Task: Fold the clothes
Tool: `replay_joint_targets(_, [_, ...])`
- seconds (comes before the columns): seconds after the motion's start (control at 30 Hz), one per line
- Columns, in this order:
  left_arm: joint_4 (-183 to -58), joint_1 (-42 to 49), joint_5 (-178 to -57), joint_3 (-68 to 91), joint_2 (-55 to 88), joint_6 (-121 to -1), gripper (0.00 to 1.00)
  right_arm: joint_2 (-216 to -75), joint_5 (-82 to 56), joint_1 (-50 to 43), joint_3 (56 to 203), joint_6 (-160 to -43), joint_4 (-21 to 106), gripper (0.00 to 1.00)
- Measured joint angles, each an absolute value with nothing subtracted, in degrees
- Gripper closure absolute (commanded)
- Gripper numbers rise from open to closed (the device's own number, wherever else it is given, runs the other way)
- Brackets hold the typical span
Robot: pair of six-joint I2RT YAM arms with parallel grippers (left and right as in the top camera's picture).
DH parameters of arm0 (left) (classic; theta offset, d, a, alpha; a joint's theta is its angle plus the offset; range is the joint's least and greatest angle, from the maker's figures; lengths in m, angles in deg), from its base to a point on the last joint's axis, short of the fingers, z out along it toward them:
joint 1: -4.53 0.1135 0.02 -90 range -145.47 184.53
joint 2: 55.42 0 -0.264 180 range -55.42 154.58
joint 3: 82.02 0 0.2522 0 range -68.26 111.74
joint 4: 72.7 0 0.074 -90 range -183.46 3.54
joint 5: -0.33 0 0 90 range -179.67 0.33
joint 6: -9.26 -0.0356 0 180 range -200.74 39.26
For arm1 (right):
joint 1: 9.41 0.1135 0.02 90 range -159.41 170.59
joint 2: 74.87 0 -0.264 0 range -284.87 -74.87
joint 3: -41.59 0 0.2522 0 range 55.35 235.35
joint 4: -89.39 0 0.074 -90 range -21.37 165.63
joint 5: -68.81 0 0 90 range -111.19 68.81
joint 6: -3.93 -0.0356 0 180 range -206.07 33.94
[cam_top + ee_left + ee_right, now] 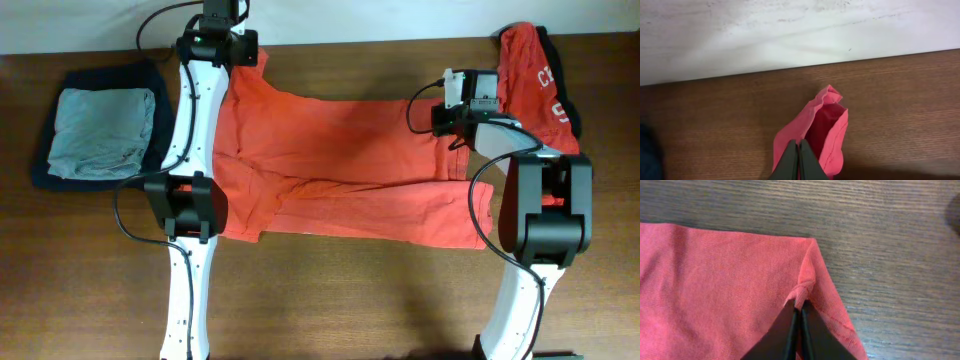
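Red-orange cotton T-shirt [350, 170] lies spread across the middle of the brown wooden table [330, 310], between the two arms. It is creased lengthwise and not yet a compact fold. The left gripper [799, 150] has its jaws pressed together on a bunched corner at the far edge. The right gripper [800, 311] pinches a hem corner at the opposite end. At the left, a folded pale grey-blue garment [105, 130] sits on a dark navy garment [40, 170], apparently finished. A crumpled red-orange shirt with white lettering [530, 70] lies at the far right, so much remains.
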State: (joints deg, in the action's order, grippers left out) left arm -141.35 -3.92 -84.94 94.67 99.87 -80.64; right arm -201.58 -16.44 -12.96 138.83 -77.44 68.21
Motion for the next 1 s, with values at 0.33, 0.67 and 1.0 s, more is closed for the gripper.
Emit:
replay_joint_targets(0.33, [-141.33,-3.92,-84.72,94.67,99.87,-80.64,0.99,-201.58,-16.72,-12.96,139.51,-78.80,66.00,0.96])
replay_joint_targets(0.67, [-141.72,-3.81,-84.72,95.61,99.87,-80.64,0.99,-201.58,-16.83,-13.16,156.21,-79.67,42.79,0.96])
replay_joint_targets(1.0, [-148.76,-3.19,-84.72,105.43,99.87,-80.64,0.99,-201.58,-13.29,-17.09,174.05,-81.49,17.81,0.96])
